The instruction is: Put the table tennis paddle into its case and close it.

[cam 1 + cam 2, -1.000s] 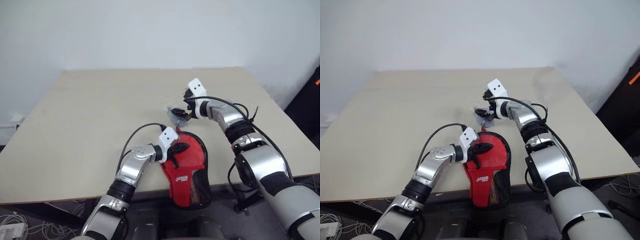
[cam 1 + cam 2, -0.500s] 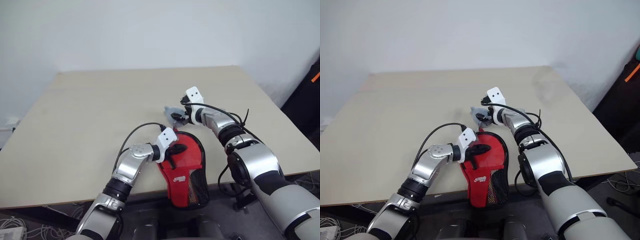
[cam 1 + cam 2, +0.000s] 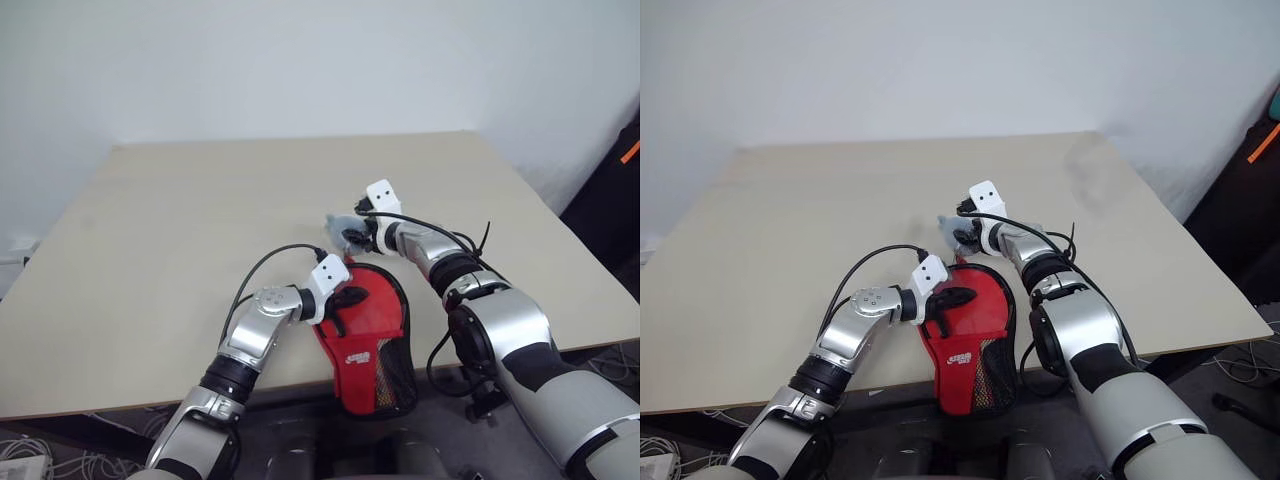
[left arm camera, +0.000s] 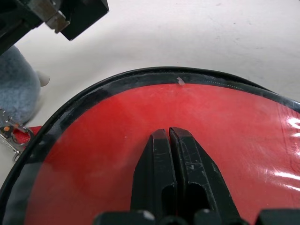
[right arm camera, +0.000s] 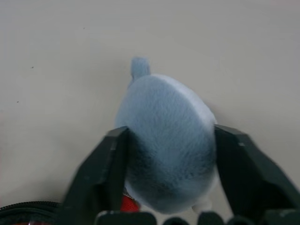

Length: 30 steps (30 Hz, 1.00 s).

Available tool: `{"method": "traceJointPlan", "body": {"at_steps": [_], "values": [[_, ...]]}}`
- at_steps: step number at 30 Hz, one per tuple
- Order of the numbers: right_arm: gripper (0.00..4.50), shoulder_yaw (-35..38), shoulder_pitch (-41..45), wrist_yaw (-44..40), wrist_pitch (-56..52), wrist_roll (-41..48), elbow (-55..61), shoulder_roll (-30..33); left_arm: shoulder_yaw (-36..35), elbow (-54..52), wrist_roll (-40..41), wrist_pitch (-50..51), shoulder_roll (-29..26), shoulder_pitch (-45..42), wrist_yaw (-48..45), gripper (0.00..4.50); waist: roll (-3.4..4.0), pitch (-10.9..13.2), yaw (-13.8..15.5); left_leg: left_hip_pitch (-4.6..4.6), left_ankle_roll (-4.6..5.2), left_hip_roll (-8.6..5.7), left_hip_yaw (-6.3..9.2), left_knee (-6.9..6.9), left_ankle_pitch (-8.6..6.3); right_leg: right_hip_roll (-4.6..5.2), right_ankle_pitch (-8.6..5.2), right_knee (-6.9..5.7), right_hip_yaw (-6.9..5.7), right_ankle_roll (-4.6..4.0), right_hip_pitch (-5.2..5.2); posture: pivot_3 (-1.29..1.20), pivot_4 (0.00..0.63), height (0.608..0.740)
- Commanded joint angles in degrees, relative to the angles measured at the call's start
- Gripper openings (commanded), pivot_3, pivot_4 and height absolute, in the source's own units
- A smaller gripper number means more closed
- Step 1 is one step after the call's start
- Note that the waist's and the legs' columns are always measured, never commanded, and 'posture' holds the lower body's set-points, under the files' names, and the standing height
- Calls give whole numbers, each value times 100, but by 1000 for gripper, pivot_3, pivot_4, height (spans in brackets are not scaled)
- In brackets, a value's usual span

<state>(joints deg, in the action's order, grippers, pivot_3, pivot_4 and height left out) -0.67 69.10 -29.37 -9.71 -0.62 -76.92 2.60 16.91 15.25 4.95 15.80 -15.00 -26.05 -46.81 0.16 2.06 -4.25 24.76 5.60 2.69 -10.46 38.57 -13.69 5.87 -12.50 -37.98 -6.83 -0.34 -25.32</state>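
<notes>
The case (image 3: 392, 372) lies at the table's front edge, its narrow end hanging over. Through its see-through side shows the red face of the table tennis paddle (image 3: 378, 308); the handle is hidden. My left gripper (image 3: 349, 298) is shut, its tips resting on the clear cover (image 4: 117, 117) over the red rubber. Just beyond the case's round end sits a small grey fluffy lump (image 5: 164, 117), linked to the case by a metal clasp (image 4: 13, 133). My right gripper (image 5: 166, 136) is closing on this lump, one finger on each side.
The beige table (image 3: 180, 220) stretches wide to the left and far side of the case. A white wall stands behind it. Cables lie on the floor at the lower left.
The right gripper has come down and slightly left onto the grey lump and is closing around it. The left gripper stays on the case.
</notes>
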Motion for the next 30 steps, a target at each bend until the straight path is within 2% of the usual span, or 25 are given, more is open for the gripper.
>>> {"method": "traceJointPlan", "body": {"at_steps": [1,6,18,30], "values": [[1575,77,108,31,82,-55,92,-44,-12,-95,-80,-5,-45,4,48,0,0,0,0,0,0,0,0,0,0,0,0,0,0,0,0,0,0,706],[10,73,104,6,83,-98,104,-62,-18,-71,-79,-9,-48,-6,57,0,1,0,1,0,-1,0,-1,0,0,0,0,0,0,0,0,0,0,706],[10,-48,113,199,311,-401,253,220,-1,30,-77,-17,-81,-59,-2,0,1,-1,2,0,-1,-1,-2,0,1,1,0,0,0,0,0,0,0,706],[10,-318,-94,14,388,-574,767,560,27,221,-24,198,-209,-209,-399,0,3,-2,5,0,-2,-3,-2,2,2,2,0,-2,0,0,1,0,0,706]]}}
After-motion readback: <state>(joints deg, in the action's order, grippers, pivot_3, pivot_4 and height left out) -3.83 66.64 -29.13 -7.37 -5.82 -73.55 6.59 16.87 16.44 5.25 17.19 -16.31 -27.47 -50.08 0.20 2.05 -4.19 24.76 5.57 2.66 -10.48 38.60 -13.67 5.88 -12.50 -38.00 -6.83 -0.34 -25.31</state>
